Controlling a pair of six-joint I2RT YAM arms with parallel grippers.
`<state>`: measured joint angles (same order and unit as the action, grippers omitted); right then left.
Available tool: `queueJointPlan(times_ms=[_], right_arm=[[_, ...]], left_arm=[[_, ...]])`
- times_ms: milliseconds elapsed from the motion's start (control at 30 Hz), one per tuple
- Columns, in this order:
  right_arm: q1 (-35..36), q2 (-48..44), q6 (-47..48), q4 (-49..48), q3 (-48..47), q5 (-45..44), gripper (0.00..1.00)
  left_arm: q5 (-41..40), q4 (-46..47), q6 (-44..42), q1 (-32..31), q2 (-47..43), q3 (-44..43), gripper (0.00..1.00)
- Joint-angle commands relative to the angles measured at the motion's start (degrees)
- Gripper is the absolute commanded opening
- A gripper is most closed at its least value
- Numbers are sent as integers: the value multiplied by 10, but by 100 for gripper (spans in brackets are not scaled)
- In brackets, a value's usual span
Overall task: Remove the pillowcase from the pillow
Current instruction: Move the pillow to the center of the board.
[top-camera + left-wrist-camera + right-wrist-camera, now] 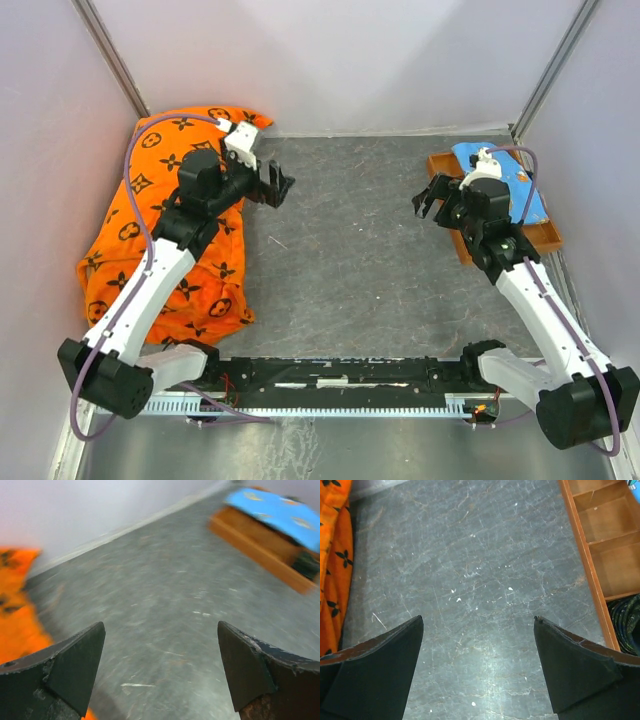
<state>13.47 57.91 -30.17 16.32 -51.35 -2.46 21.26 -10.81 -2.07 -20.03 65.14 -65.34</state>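
Observation:
The orange pillowcase (112, 245) with black flower motifs lies bunched along the left wall, and my left arm reaches over it. The pillow is hidden; only orange fabric shows. My left gripper (278, 186) hangs open just right of the pillowcase's upper end, over bare table. In the left wrist view the gripper (161, 625) has nothing between its fingers, and the pillowcase (15, 615) shows blurred at the left edge. My right gripper (428, 203) is open over the table at the right. From its wrist camera the gripper (478, 619) is empty, and the pillowcase (332, 555) lies far left.
A wooden compartment tray (547, 235) stands at the back right under my right arm, with a light-blue patterned cloth (530, 205) on it. The tray (600, 555) also holds a dark coiled thing (626, 625). White walls close in the left, back and right sides.

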Motion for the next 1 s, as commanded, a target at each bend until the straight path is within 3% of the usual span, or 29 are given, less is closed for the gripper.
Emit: queueJointPlan(times_ms=[0, 67, 133, 367, 400, 433, 467, 500, 533, 567, 667, 767, 867, 967], right_arm=[[22, 16, 25, 24, -44, -24, 99], [35, 19, 29, 37, -50, -40, 99], [45, 18, 29, 40, -47, -46, 99], [55, 27, 23, 39, -25, -15, 99], [56, 28, 21, 37, -23, -8, 99], [56, 26, 19, 37, -22, -2, 99], [56, 25, 19, 36, -20, 4, 99], [55, 23, 20, 35, -20, 9, 99], [55, 22, 21, 32, -18, 13, 99], [55, 20, 23, 30, -17, 15, 99], [56, 21, 25, 32, -14, 23, 99], [74, 32, 36, 49, -27, 30, 94], [174, 49, 60, 38, -35, -44, 95], [248, 77, 5, -14, -31, -37, 98]], left_arm=[[-405, -23, 88, 23, 60, -63, 99], [-562, -77, 168, 69, 106, -86, 99], [-632, -85, 209, 108, 142, -82, 99], [-707, -19, 200, 138, 261, -49, 100], [-699, -16, 200, 140, 279, -52, 94], [-682, -13, 198, 140, 295, -56, 83], [-655, -12, 194, 140, 306, -61, 62], [-622, -12, 188, 139, 313, -64, 31], [-598, -14, 185, 137, 315, -66, 8], [-577, -12, 184, 132, 312, -63, 3], [-546, -5, 190, 92, 275, -41, 3], [-583, 30, 220, 17, 214, -20, 3], [-636, 5, 217, -36, 220, -81, 3], [-667, -38, 205, -43, 272, -169, 3]])
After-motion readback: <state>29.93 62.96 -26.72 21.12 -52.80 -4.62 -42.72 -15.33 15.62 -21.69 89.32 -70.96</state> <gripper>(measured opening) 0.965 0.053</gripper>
